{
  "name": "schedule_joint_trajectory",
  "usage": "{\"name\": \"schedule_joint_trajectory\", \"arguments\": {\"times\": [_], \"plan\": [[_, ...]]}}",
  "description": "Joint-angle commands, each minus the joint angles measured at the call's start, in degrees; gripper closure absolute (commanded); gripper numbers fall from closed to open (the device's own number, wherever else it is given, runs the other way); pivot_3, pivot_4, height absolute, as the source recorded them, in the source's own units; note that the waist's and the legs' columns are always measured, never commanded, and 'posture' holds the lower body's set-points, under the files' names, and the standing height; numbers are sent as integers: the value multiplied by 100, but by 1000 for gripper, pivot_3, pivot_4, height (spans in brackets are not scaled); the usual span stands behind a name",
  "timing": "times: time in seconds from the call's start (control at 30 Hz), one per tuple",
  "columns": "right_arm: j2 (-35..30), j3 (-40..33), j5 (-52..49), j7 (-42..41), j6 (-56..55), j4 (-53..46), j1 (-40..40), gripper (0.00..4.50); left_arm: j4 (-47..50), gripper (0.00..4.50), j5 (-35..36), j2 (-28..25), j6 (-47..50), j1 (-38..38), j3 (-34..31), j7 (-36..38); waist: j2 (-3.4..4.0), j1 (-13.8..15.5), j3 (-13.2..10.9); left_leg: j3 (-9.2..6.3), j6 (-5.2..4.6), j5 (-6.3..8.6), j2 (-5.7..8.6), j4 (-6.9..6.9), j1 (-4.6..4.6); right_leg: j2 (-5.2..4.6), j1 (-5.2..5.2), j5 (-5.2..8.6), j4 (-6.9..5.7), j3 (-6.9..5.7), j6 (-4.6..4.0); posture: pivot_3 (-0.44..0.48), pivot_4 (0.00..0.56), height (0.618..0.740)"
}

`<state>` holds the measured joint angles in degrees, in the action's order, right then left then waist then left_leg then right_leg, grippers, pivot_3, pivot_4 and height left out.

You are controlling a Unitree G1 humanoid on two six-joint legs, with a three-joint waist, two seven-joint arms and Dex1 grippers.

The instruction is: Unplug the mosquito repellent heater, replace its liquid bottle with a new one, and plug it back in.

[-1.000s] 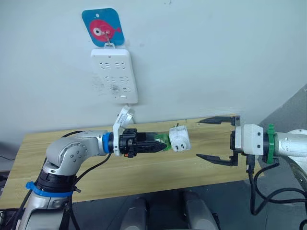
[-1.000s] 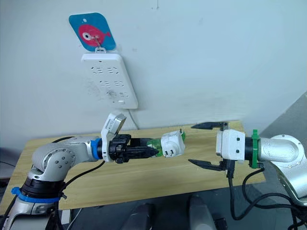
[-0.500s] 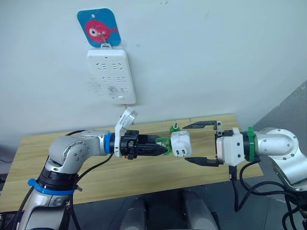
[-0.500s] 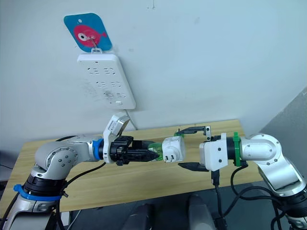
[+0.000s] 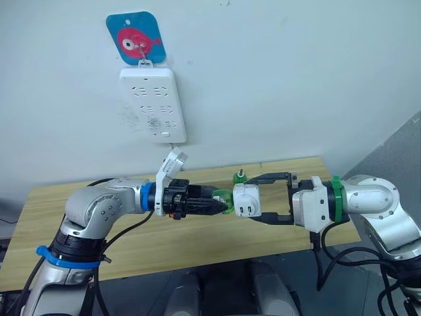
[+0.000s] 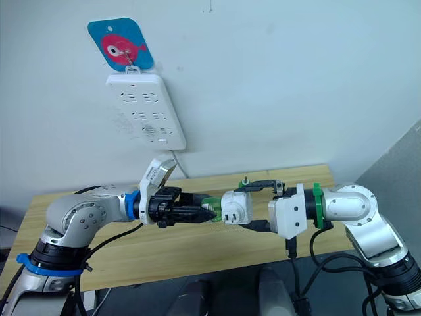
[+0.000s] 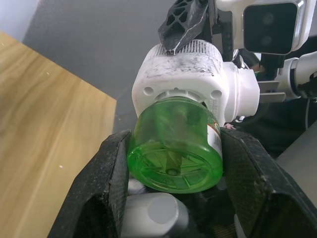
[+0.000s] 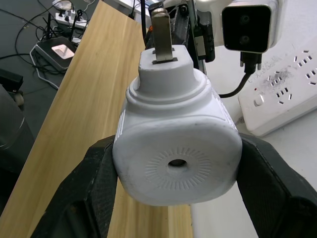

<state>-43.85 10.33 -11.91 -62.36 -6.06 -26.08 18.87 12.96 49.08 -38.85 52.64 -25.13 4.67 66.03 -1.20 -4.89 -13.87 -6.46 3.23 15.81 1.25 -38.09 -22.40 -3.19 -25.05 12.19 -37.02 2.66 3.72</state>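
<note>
The mosquito repellent heater (image 5: 247,200), a small white rounded unit with two metal prongs (image 8: 161,27), hangs in the air above the table between my two arms. Its liquid bottle (image 5: 222,197), clear green, is still joined to the heater's underside (image 7: 183,74). My left gripper (image 5: 223,203) is shut on the bottle (image 7: 173,148), one black finger (image 7: 99,188) on each side. My right gripper (image 5: 255,199) comes from the opposite side and is shut on the heater (image 8: 178,148), with its fingers (image 8: 89,188) against the white body's two flanks.
A long white power strip (image 5: 152,105) hangs on the wall under a blue fish hook (image 5: 135,38). The wooden table (image 5: 197,243) lies below both arms. A small green object (image 5: 241,175) stands on the table behind the heater.
My right gripper moved left toward the heater and its fingers closed in around the white body. The left gripper kept holding the bottle in nearly the same place.
</note>
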Motion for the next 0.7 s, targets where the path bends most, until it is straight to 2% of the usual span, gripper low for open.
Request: {"name": "schedule_joint_trajectory", "arguments": {"times": [0.03,0.1,0.2,0.27,0.33,0.4,0.5,0.7], "plan": [[25,-155,-149,120,101,-232,-76,1481,217,815,-831,-68,-1143,255,164,141,0,-2,0,2,0,0,0,1,1,0,0,0,1,3,0,-153,235,740],[-37,-208,-246,131,362,-278,-131,1482,146,223,-1539,-83,-2206,413,240,182,0,0,0,3,0,0,-1,2,2,0,-1,0,1,4,-1,-154,235,740],[-277,-326,-526,188,1344,-494,-264,1482,-288,186,-2769,16,-4181,570,289,-46,0,23,0,2,0,0,0,1,1,-2,0,-1,2,3,-2,-151,235,740],[-513,-318,-545,264,2092,-669,-273,1483,-516,186,-3221,91,-4872,600,317,-220,0,28,0,4,0,0,3,0,1,-7,1,-1,4,4,-2,-146,235,740],[-703,-245,-621,381,2972,-835,-134,1483,-581,186,-3472,123,-5168,648,447,-247,0,24,0,4,0,0,3,0,0,-8,1,-1,5,3,-2,-146,235,740],[-727,-186,-860,559,3947,-965,143,1483,-524,186,-3486,202,-5145,720,578,-197,0,14,0,4,-1,1,3,1,-1,-8,0,-1,4,3,-2,-146,235,740],[-782,-63,-1087,575,4865,-1121,509,1483,-367,186,-3212,374,-4494,719,708,-186,0,6,0,4,-1,1,3,0,-1,-7,0,-1,1,2,-1,-146,232,740],[-836,143,-1183,560,5501,-1270,878,1484,-392,186,-3093,751,-3560,314,918,-295,0,11,0,-2,-2,1,4,-5,-7,-5,1,-1,0,-5,1,-152,230,740]]}}
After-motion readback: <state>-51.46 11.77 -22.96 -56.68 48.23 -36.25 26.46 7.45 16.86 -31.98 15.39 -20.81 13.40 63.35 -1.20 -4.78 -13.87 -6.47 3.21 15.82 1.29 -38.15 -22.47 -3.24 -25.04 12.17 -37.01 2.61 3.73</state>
